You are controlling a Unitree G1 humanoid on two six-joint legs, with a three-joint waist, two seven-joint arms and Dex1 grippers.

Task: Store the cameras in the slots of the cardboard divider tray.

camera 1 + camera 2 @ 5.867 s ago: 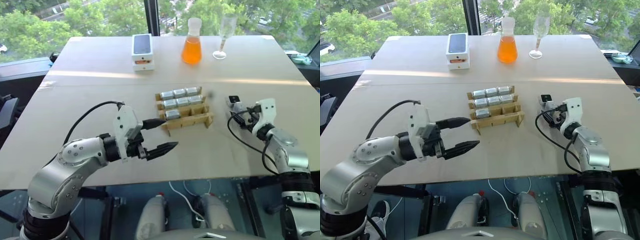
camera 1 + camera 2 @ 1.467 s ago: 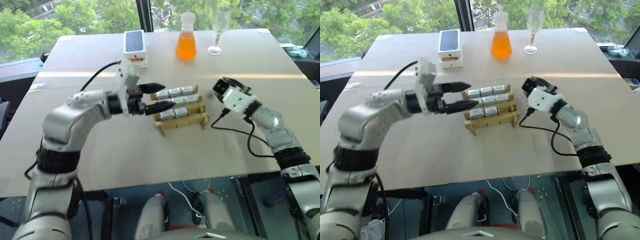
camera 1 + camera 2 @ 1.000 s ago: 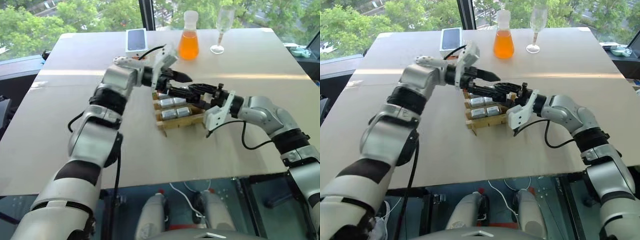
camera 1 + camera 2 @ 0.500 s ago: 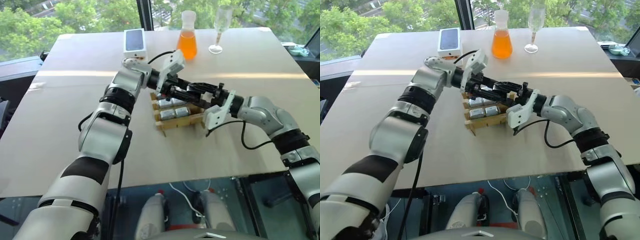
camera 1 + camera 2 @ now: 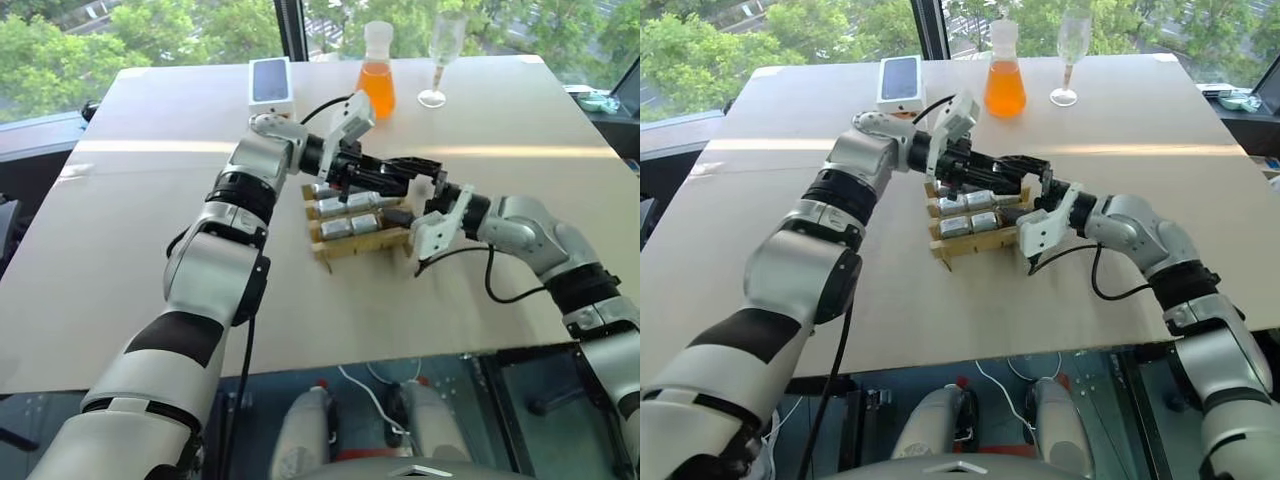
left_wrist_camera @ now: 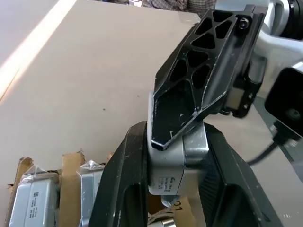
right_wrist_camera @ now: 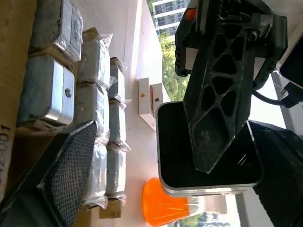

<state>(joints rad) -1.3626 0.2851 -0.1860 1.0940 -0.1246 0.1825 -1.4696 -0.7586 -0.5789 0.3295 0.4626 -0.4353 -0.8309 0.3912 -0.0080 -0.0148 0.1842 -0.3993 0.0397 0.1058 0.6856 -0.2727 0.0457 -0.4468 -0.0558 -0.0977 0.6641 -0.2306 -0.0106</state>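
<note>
Seen from the head cameras, both arms meet above the cardboard divider tray [image 5: 362,238], which sits mid-worktop [image 5: 150,260] with wrapped silver-grey cameras [image 5: 338,228] filling several of its slots. The left gripper [image 5: 400,178] reaches across from the robot's left and is pinched on a single camera [image 5: 1023,175] held in the air over the tray's far right corner, while the right gripper [image 5: 1025,195], coming from the opposite side, has its fingers spread around the same spot. At the far edge of the worktop stand a white phone box [image 5: 270,83] with a black top, a flask of orange liquid [image 5: 376,70] and a clear stemmed glass [image 5: 441,58]. From the left wrist, the left gripper's two black fingers [image 6: 123,184] press against the sides of the silver camera [image 6: 176,163], and one latticed black finger [image 6: 203,80] of the right gripper lies over its top; two wrapped cameras [image 6: 33,201] sit in cardboard slots beneath. From the right wrist, the held camera shows its dark face [image 7: 177,151] with a silver rim, a finger of the left gripper [image 7: 220,90] crossing in front of it, and the right gripper's own fingers [image 7: 57,184] stand wide to either side; rows of wrapped cameras [image 7: 92,118] line the tray, with the phone box and orange flask beyond.
</note>
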